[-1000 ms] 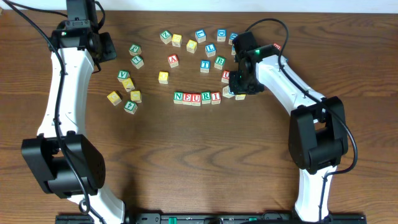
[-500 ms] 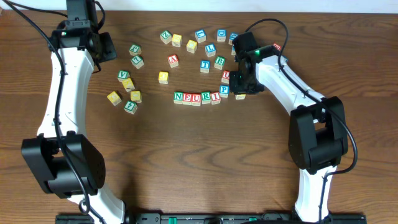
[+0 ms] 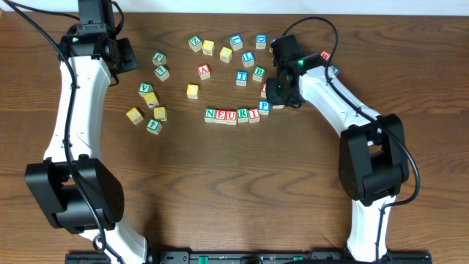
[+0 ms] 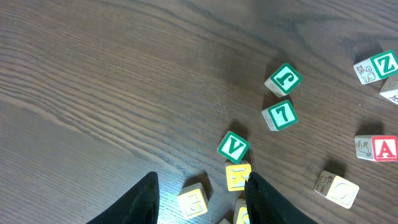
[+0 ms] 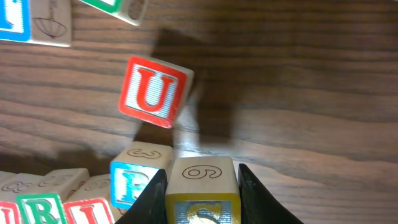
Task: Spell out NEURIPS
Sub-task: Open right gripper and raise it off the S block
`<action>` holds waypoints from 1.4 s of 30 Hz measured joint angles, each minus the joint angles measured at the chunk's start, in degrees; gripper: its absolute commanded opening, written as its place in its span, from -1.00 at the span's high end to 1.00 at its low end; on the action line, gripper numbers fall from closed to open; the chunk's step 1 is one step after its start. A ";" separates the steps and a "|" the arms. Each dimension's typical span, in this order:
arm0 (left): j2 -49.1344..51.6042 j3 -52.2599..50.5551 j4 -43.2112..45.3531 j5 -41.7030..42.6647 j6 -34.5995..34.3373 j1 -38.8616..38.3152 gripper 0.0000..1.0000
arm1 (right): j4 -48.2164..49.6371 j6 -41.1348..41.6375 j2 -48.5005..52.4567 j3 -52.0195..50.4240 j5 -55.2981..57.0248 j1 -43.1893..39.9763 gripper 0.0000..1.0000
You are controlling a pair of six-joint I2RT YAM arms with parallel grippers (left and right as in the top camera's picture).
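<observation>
While the right gripper clamps the yellow cube between its fingers, the blue P cube sits just beside it, with a loose red U cube beyond.

A dark brown counter of wood grain fills nearly the whole overhead frame, its streaks running left to right. Along the top edge of that frame, from left of centre to the right corner, lies a pale strip; wall or floor, it cannot be told. In the left wrist view the counter looks greyer, with a faint sheen near top centre. Shadows on it are soft-edged, and the light is even.
</observation>
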 measured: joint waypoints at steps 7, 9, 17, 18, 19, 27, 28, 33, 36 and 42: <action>0.00 0.00 0.00 0.00 -0.02 0.00 0.11 | 0.98 0.02 0.00 -2.21 0.20 0.87 0.48; 0.00 0.00 0.00 0.00 0.00 0.00 0.11 | 0.98 0.02 0.00 -2.29 0.31 0.87 0.46; 0.00 0.00 0.00 0.00 -0.02 0.00 0.11 | 0.96 0.46 0.00 -2.73 0.85 0.87 -0.01; 0.00 0.00 0.00 0.00 0.00 0.00 0.12 | 0.98 0.44 0.00 -2.73 0.96 0.87 -0.02; 0.00 0.00 0.00 0.00 -0.02 0.00 0.11 | 0.96 0.39 0.00 -2.73 1.03 0.87 -0.01; 0.00 0.00 0.00 0.00 0.00 0.00 0.11 | 1.14 0.42 0.00 -2.82 1.05 0.87 0.16; 0.00 0.00 0.00 0.00 0.00 0.00 0.11 | 1.11 0.37 0.00 -2.82 1.07 0.87 0.23; 0.00 0.00 0.02 0.00 0.00 0.00 0.11 | 1.60 0.50 0.04 -0.76 1.09 0.92 0.62; 0.00 0.00 0.00 0.00 -0.02 0.00 0.12 | 4.17 0.83 0.04 0.50 1.11 1.33 0.69; 0.00 0.00 -0.02 0.00 0.00 0.00 0.11 | 8.63 0.90 0.31 0.61 1.31 3.85 0.73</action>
